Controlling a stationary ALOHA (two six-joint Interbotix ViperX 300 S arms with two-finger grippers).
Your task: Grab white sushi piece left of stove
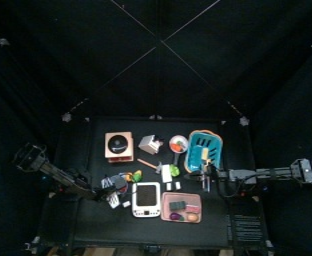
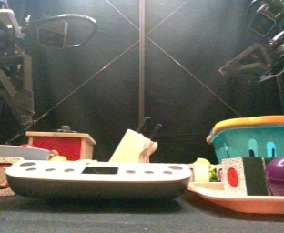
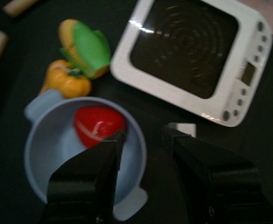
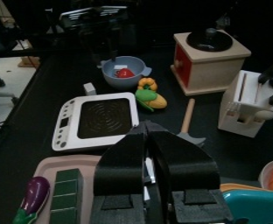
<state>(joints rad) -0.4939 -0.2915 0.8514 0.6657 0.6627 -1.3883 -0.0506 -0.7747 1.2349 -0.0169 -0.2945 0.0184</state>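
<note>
The white sushi piece (image 3: 181, 129) lies on the black table between the stove's corner and a bowl, close ahead of my left gripper (image 3: 150, 156), whose jaws stand open and empty just above it. It also shows in the right wrist view (image 4: 90, 88) and, very small, in the top view (image 1: 116, 201). The stove (image 1: 147, 198) is a flat white rectangle with a dark square plate (image 3: 198, 54) (image 4: 98, 118) (image 2: 96, 177). My left gripper (image 1: 115, 184) hangs left of the stove. My right gripper (image 4: 153, 138) is shut and empty, held near the teal basket.
A blue-grey bowl (image 3: 69, 149) with a red piece stands beside the sushi piece, with toy vegetables (image 3: 80, 52) near it. A brown box (image 4: 209, 61), a white block (image 4: 250, 101), a teal basket (image 2: 260, 144) and the pink tray (image 1: 182, 207) crowd the table.
</note>
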